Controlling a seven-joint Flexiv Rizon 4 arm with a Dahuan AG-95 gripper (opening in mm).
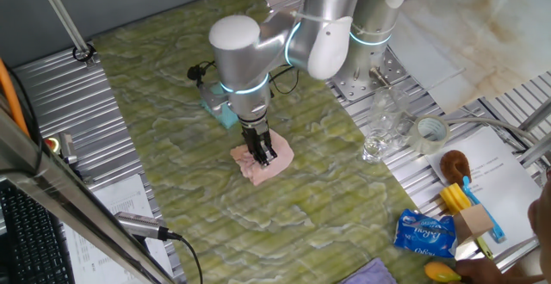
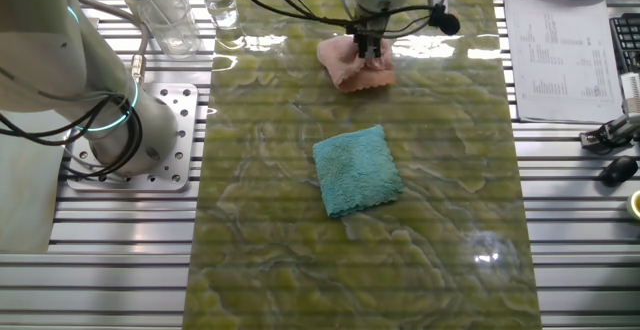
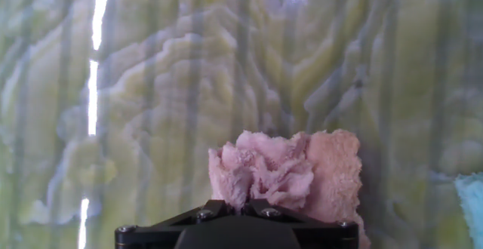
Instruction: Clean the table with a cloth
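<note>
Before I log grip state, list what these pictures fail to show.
- Pincer fingertips: buried in the bunched pink cloth in both fixed views; visible above the bottom edge in the hand view.
- Teal cloth: mostly behind the arm in one fixed view; cropped at the hand view's right edge.

Cloth (image 1: 263,163) on table (image 1: 172,103), under gripper (image 1: 261,153).
</note>
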